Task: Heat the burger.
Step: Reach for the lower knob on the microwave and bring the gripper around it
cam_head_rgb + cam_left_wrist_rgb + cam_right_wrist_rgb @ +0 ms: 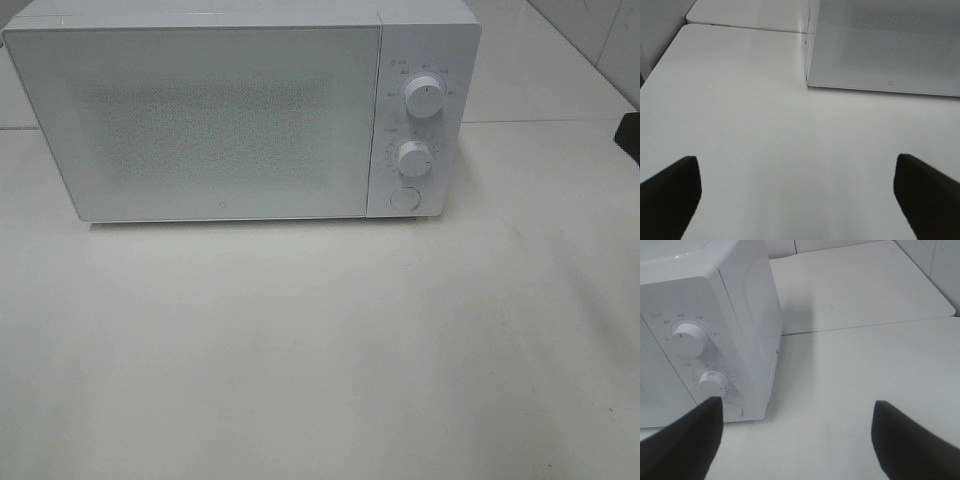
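Note:
No burger shows in any view. A white microwave (200,120) stands at the back of the table with its door shut. Its frosted door panel hides the inside. Two round knobs (425,97) (413,158) and a round button (403,197) sit on its right panel. My left gripper (795,165) is open over bare table, in front of the microwave's (890,45) left front corner, with nothing between its fingers. My right gripper (796,405) is open and empty too, low beside the microwave's (740,290) control panel.
The white table (320,350) stretches in front of the microwave. A second white tabletop (860,285) adjoins it behind, with a seam between them. A dark piece of the right arm (630,135) shows at the right edge of the high view.

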{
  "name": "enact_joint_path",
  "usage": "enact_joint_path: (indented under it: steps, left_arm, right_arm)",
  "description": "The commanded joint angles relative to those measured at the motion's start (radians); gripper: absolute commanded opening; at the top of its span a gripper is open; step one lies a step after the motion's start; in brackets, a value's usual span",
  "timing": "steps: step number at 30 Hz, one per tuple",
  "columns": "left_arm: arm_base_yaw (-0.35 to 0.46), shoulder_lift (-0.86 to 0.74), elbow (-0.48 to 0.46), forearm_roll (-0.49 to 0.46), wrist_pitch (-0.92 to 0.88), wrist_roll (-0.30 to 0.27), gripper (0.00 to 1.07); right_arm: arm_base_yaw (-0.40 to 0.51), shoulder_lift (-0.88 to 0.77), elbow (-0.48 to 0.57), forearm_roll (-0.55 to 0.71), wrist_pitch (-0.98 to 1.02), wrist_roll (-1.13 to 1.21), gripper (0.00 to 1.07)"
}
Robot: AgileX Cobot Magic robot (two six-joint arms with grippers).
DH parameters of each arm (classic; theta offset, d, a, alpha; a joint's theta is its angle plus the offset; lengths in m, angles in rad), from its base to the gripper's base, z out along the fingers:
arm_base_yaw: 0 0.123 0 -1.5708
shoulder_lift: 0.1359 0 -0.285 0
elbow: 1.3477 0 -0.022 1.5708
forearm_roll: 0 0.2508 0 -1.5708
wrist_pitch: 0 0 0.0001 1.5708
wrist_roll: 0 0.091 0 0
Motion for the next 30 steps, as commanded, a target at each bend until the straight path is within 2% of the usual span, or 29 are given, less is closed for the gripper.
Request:
enact_joint_path:
  steps: [1,7,12,16,17,18,20,21,23,24,25,27,28,29,30]
  left_arm:
    - [0.004,-0.028,0.004,-0.006,-0.007,0.000,1.00]
    - [0.004,-0.028,0.004,-0.006,-0.007,0.000,1.00]
    - [0.004,-0.028,0.004,-0.006,-0.007,0.000,1.00]
    - [0.004,-0.028,0.004,-0.006,-0.007,0.000,1.00]
    - [0.004,-0.028,0.004,-0.006,-0.007,0.000,1.00]
    - [0.004,-0.028,0.004,-0.006,-0.007,0.000,1.00]
    - [0.004,-0.028,0.004,-0.006,-0.007,0.000,1.00]
    - [0.004,-0.028,0.004,-0.006,-0.007,0.000,1.00]
    - [0.004,-0.028,0.004,-0.006,-0.007,0.000,1.00]
    - [0.004,-0.028,0.004,-0.006,-0.007,0.000,1.00]
    - [0.004,-0.028,0.004,-0.006,-0.007,0.000,1.00]
    - [0.004,-0.028,0.004,-0.006,-0.007,0.000,1.00]
    - [0.004,-0.028,0.004,-0.006,-0.007,0.000,1.00]
    - [0.004,-0.028,0.004,-0.006,-0.007,0.000,1.00]
    - [0.004,-0.028,0.004,-0.006,-0.007,0.000,1.00]
  right_arm:
    - [-0.005,0.055,0.002,-0.001,-0.084,0.011,0.76]
    - [-0.005,0.196,0.002,0.010,-0.222,0.010,0.76]
    - [-0.005,0.317,0.007,0.100,-0.310,-0.044,0.76]
    - [0.003,0.410,0.051,0.148,-0.491,-0.121,0.76]
    - [0.026,0.457,0.076,0.198,-0.585,-0.154,0.76]
    - [0.026,0.457,0.076,0.198,-0.585,-0.154,0.76]
    - [0.082,0.514,0.099,0.288,-0.678,-0.231,0.76]
    - [0.082,0.514,0.099,0.288,-0.678,-0.231,0.76]
    - [0.160,0.569,0.099,0.385,-0.717,-0.322,0.76]
    - [0.160,0.569,0.099,0.385,-0.717,-0.322,0.76]
    - [0.214,0.601,0.099,0.449,-0.746,-0.362,0.76]
    - [0.239,0.614,0.099,0.485,-0.762,-0.377,0.76]
    - [0.298,0.645,0.099,0.553,-0.808,-0.410,0.76]
    - [0.298,0.645,0.099,0.553,-0.808,-0.410,0.76]
    - [0.359,0.669,0.098,0.612,-0.857,-0.433,0.76]
